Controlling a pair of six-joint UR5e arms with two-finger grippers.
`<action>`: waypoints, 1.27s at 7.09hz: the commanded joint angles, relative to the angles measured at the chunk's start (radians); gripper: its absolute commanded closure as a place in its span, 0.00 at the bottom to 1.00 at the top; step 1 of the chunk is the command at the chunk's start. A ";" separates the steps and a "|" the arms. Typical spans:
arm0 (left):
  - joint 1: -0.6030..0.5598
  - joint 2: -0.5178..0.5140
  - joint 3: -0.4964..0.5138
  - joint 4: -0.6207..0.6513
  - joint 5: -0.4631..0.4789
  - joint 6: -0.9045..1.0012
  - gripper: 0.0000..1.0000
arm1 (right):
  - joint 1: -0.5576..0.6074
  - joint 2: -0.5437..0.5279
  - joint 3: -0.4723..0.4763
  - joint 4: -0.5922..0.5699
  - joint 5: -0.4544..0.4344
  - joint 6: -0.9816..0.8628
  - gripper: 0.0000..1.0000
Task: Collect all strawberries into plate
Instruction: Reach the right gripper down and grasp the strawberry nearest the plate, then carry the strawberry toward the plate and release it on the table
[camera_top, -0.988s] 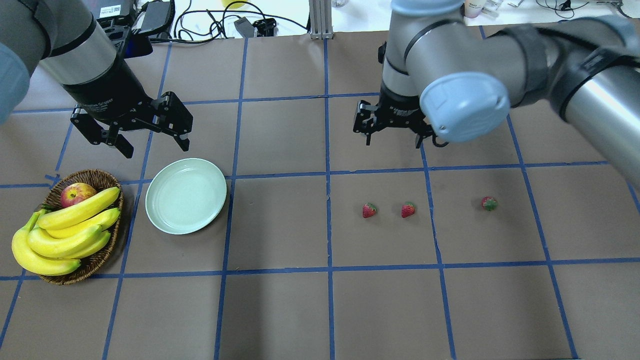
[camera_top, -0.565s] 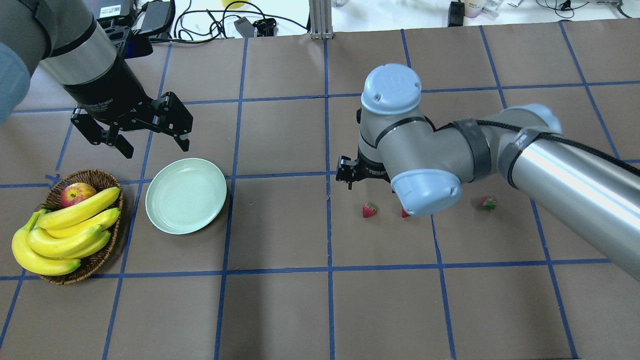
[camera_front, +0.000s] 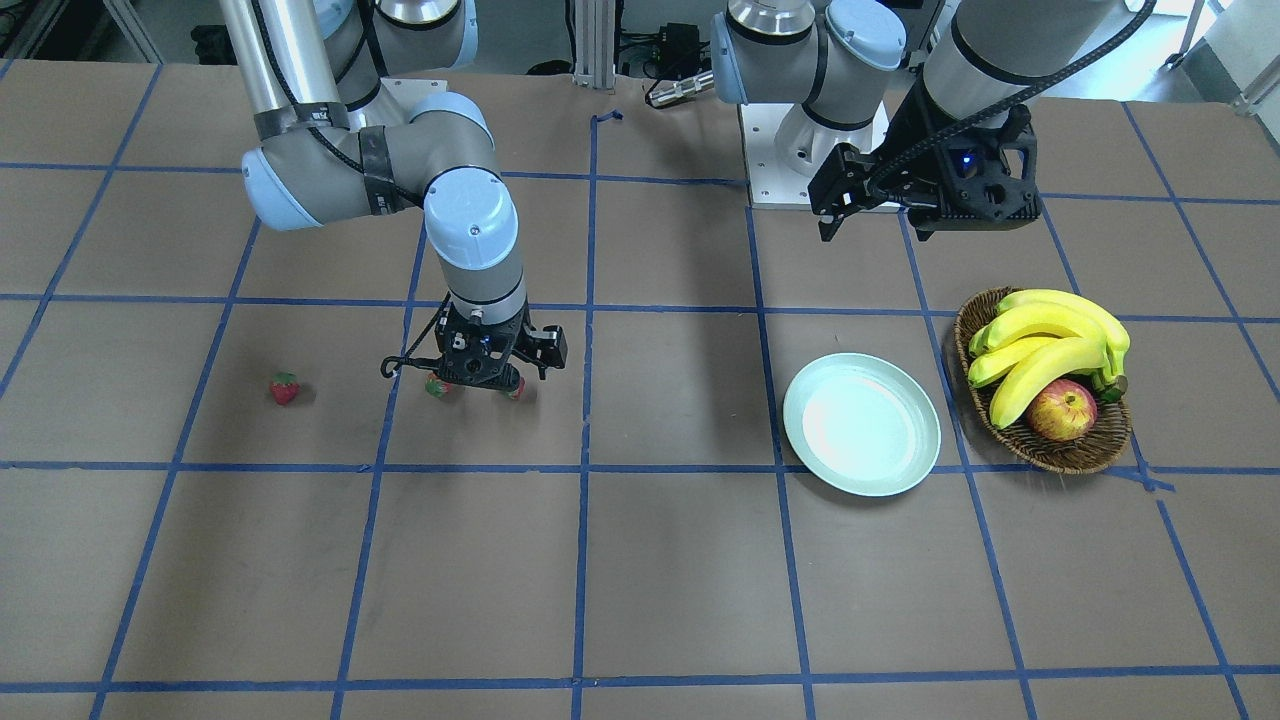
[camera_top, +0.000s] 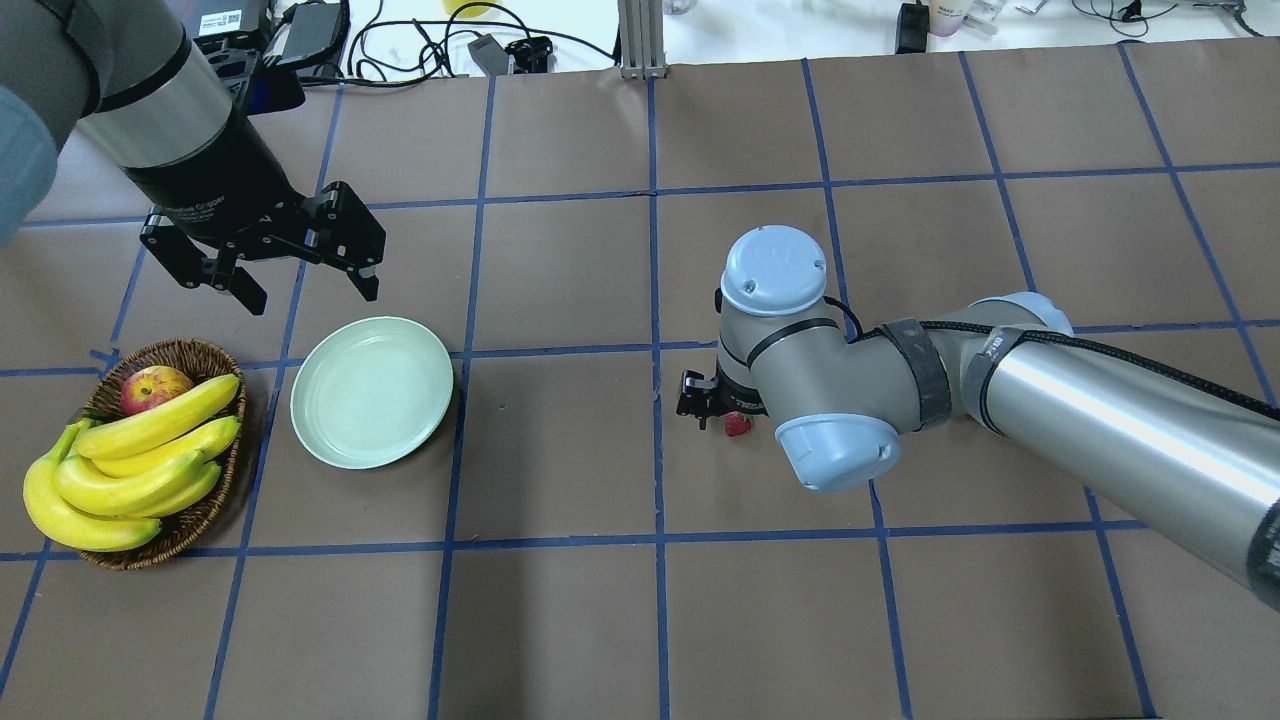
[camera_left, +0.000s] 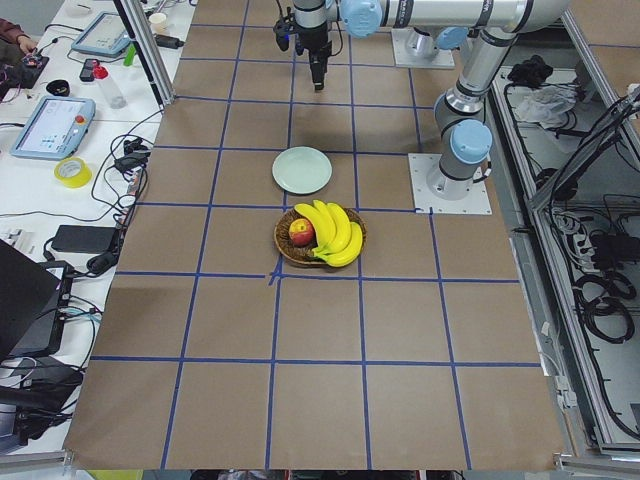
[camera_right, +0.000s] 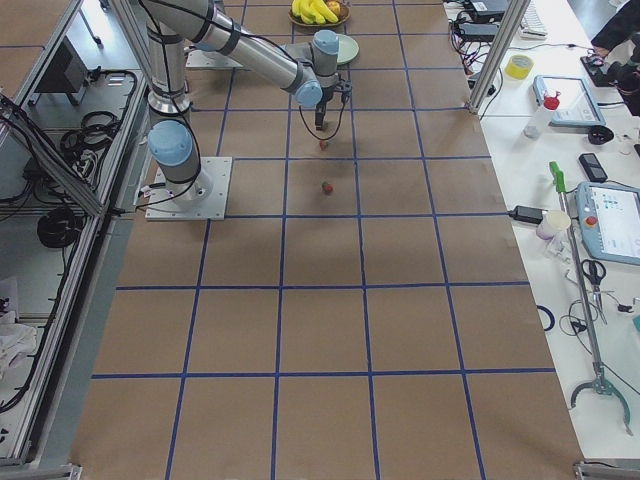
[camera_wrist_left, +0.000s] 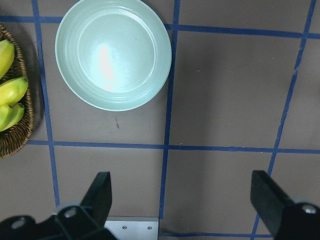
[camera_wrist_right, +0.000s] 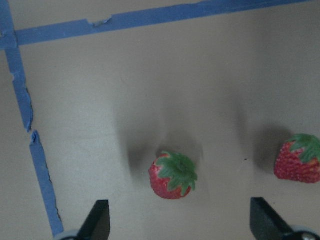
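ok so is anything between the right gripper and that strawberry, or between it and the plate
Nothing visible. The open right gripper hangs over the strawberry on bare table; a second strawberry lies apart. Bare table runs to the plate; the left gripper hovers beside it.

The brown table (camera_top: 560, 620) (blue-taped grid) carries a plate (camera_top: 372, 392), a wicker basket (camera_top: 203, 354) and three strawberries (camera_front: 285, 388).

Mint-green plate (camera_wrist_left: 113, 52) upper left; basket (camera_wrist_left: 20, 145) of bananas (camera_wrist_left: 11, 87) at left edge; left pincer (camera_wrist_left: 182, 192) spread wide below
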 joint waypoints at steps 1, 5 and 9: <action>0.001 0.004 0.003 0.004 0.046 0.055 0.00 | 0.000 0.024 -0.009 -0.010 0.004 0.001 0.27; -0.001 -0.007 -0.004 0.004 0.038 0.054 0.00 | -0.001 0.078 -0.047 -0.012 0.007 -0.010 0.60; -0.002 0.005 -0.026 0.051 -0.044 0.046 0.00 | 0.000 0.052 -0.073 -0.001 0.020 -0.034 1.00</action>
